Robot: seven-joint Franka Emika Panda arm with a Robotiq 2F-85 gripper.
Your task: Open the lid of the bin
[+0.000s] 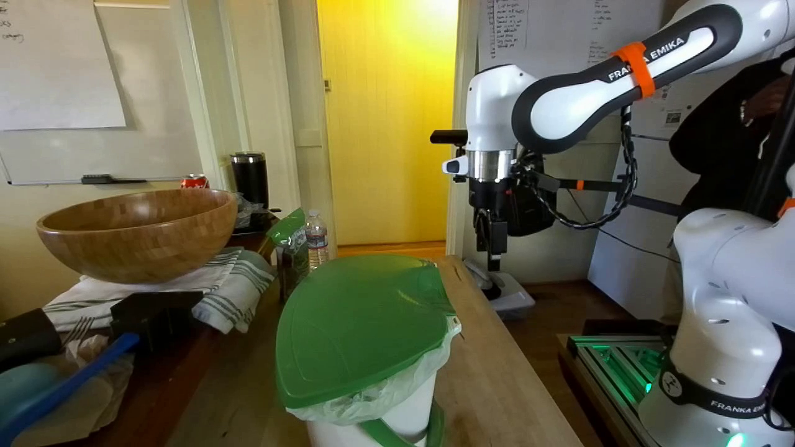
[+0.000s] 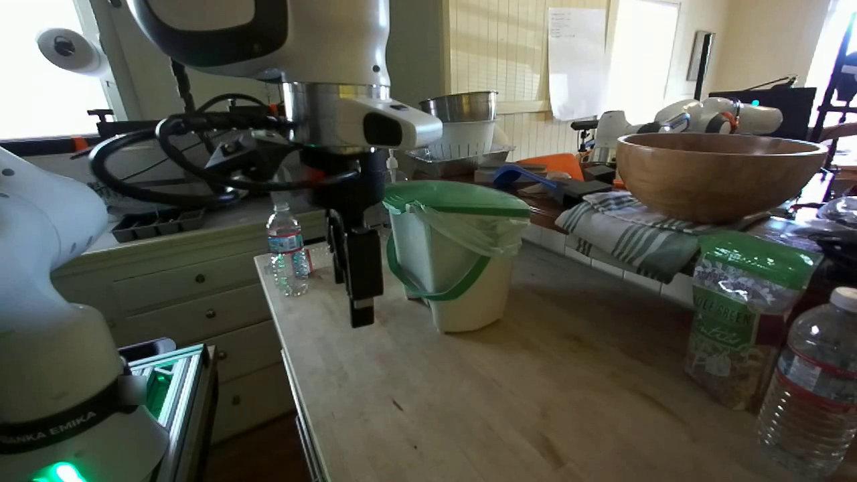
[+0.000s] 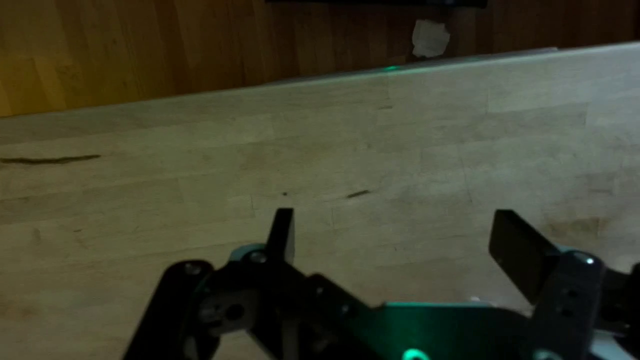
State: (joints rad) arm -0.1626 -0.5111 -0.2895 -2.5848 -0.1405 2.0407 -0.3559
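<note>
With wide-spread, empty black fingers (image 3: pixel 522 255), avoid pushing sideways against the flat green plastic lid (image 1: pixel 366 323), closed atop the white plastic bin (image 2: pixel 438 264) on the pale wooden counter (image 2: pixel 535 375): may slide or tip the bin, probably light and free-standing.

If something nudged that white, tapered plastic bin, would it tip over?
Possibly: the white, tapered plastic bin narrows toward its base, so a push up high might tip it. Being plastic, it is probably light unless heavily filled. The crumpled, translucent plastic liner below the flat, rounded green plastic lid would likely flop.
</note>
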